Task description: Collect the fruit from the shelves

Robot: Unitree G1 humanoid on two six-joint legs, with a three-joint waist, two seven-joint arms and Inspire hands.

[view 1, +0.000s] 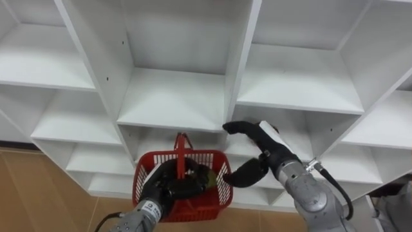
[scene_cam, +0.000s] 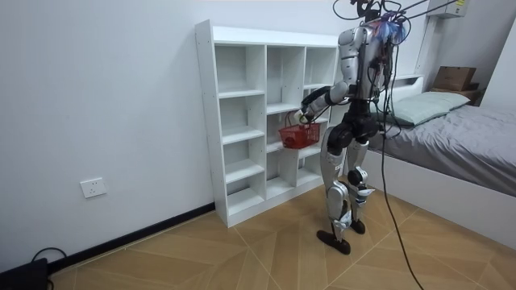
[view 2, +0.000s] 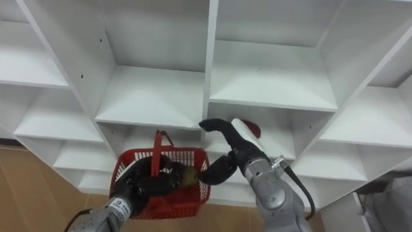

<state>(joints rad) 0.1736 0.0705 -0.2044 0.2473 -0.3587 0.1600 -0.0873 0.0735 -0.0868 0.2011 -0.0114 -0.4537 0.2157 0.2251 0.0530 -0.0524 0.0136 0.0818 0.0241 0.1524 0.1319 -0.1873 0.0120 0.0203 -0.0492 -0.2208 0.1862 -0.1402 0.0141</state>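
A red plastic basket (view 1: pixel 215 193) with an upright handle hangs in front of the white closet's (view 1: pixel 174 103) lower middle shelves. My left hand (view 1: pixel 168 187), dark, has its fingers curled around the basket's handle and holds it up. A yellowish-green fruit (view 1: pixel 207 174) lies inside the basket, partly hidden by those fingers. My right hand (view 1: pixel 267 145) hovers just right of the basket at the mouth of a shelf, with fingers loosely curved, thumb apart and nothing in it. A small red thing (view 2: pixel 250 128) peeks out behind that hand; I cannot tell what it is.
The closet compartments above and to both sides look bare. In the room view I stand upright close to the closet (scene_cam: pixel 242 121) on a wooden floor, with a bed (scene_cam: pixel 459 137) at the room view's right and a wall socket (scene_cam: pixel 93 188) at its left.
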